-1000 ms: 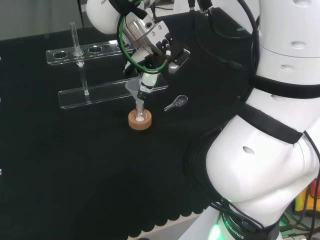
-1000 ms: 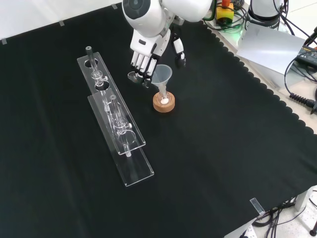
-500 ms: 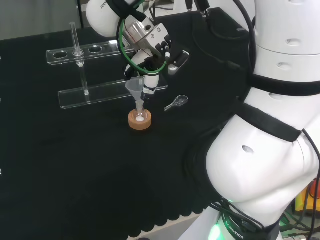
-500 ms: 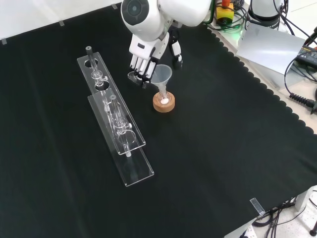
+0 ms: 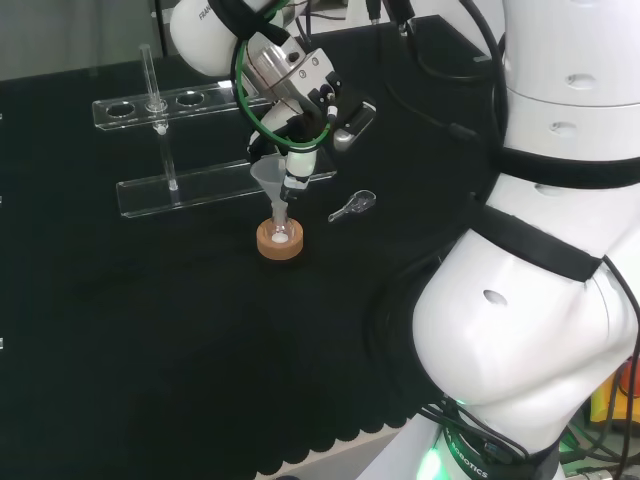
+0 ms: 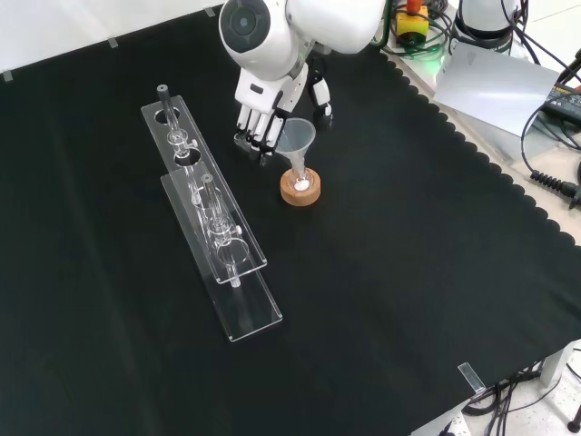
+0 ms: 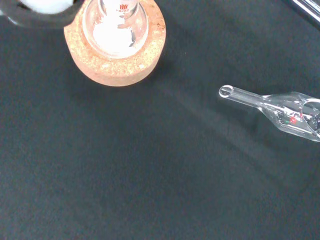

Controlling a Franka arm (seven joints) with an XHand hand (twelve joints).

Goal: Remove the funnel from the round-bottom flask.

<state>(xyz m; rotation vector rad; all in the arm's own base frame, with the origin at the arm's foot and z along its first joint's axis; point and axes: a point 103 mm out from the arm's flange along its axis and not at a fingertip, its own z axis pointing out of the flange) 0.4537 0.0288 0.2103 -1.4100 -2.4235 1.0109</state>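
1. In the wrist view the round-bottom flask (image 7: 116, 31) is cut off by the picture's edge; just its lower bulb with white contents shows, seated in the cork ring (image 7: 117, 60).
2. In that view a blurred white part of the hand (image 7: 45, 5) sits at the corner, too soft to read its fingers.
3. The small glass piece (image 7: 280, 107) lying on the cloth runs off the wrist picture's edge, so its far end is unseen.
4. In the head view the hand (image 5: 318, 100) covers part of the funnel (image 5: 268, 175) rim; contact cannot be told.
5. In the front view the fingertips (image 6: 254, 145) look close beside the funnel (image 6: 297, 138), touching or apart unclear.
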